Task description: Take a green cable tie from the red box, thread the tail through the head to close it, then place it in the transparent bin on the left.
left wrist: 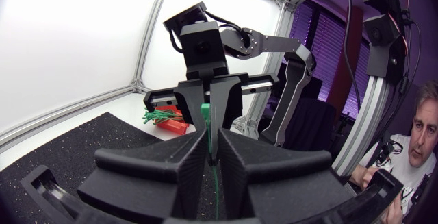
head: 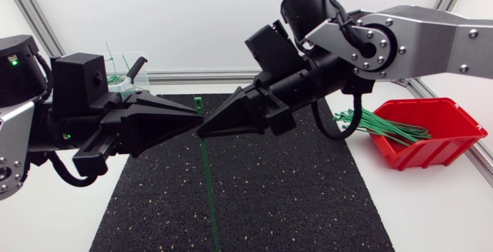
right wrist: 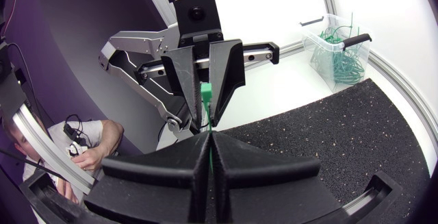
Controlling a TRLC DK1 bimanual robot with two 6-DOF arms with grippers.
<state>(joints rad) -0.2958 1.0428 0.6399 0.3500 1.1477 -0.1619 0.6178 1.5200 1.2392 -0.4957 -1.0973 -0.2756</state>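
- Green cable tie (head: 206, 183): held upright over the mat, head uppermost, between the two gripper tips. Its tail hangs straight down and is not threaded through the head.
- Left gripper (head: 196, 117): fingers closed together on the strap just below the head.
- Right gripper (head: 204, 131): fingers likewise pinched on the strap, tip to tip with the left gripper.
- Red box (head: 443, 148): on the table right of the mat, a bundle of spare green ties (head: 385, 125) spilling over its near rim.
- Transparent bin (head: 123, 82): far left, behind the left arm, holding several green ties.
- Surface: black speckled mat (head: 293, 198) laid on a white table (head: 431, 213).
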